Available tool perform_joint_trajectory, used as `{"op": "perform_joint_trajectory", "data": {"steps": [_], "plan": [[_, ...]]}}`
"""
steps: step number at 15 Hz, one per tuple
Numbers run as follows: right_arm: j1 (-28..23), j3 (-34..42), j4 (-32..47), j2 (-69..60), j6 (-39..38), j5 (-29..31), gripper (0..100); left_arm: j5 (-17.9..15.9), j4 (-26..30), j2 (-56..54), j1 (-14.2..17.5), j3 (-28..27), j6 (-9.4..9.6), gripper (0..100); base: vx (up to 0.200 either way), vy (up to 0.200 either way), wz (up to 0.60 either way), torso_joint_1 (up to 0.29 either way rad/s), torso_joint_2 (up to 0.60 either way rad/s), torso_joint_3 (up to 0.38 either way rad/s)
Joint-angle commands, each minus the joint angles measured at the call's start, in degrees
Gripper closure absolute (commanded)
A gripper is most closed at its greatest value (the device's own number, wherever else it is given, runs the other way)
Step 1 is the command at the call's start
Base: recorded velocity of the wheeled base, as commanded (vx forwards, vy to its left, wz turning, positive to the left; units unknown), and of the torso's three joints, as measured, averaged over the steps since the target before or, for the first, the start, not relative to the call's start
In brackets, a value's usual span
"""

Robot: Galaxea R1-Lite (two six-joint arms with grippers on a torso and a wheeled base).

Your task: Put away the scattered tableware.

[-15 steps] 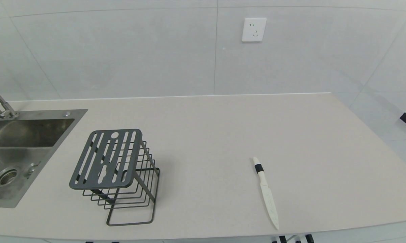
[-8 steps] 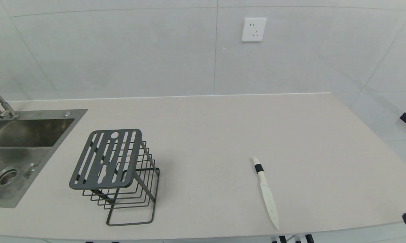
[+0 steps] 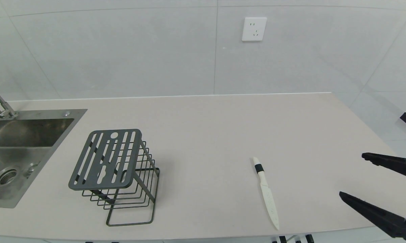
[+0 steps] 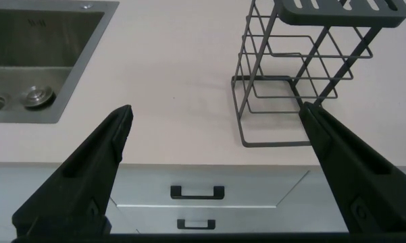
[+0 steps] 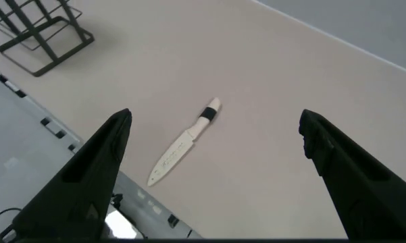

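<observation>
The right end effector [image 3: 352, 174] is held wide open, with nothing gripped, at the right end of the worktop [image 3: 206, 128]. The left end effector [image 4: 216, 109] is also open and empty, at the front edge before the black wire knife rack [image 3: 105, 158]. The white knife [image 3: 266, 194] is laid flat between the rack and the right end effector, with its tip towards the front edge.

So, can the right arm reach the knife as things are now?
Probably yes. The right gripper hangs open beside the knife, which lies flat and alone on the counter. Nothing stands between them, and the rack is well off to the other side.
</observation>
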State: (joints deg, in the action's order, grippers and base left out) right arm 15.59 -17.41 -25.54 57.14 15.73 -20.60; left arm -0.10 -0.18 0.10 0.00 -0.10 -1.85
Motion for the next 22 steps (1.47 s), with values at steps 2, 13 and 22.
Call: {"op": "perform_joint_trajectory", "data": {"steps": [2,13,22], "plan": [[2.9,-1.7,0.0,7.3,-0.1,-0.1,0,0.0,0.0,0.1,0.0,0.0,-0.08,0,0.0,0.0,0.0,0.0,0.0,0.0],[17.5,-6.4,-0.6,23.0,-21.5,8.2,0,-0.1,0.0,0.1,0.0,0.0,-0.08,0,0.0,0.0,0.0,0.0,0.0,0.0],[23.1,-8.3,-0.1,29.9,-26.2,16.1,0,-0.1,-0.1,0.1,0.0,0.0,-0.08,0,0.0,0.0,0.0,0.0,0.0,0.0]]}}
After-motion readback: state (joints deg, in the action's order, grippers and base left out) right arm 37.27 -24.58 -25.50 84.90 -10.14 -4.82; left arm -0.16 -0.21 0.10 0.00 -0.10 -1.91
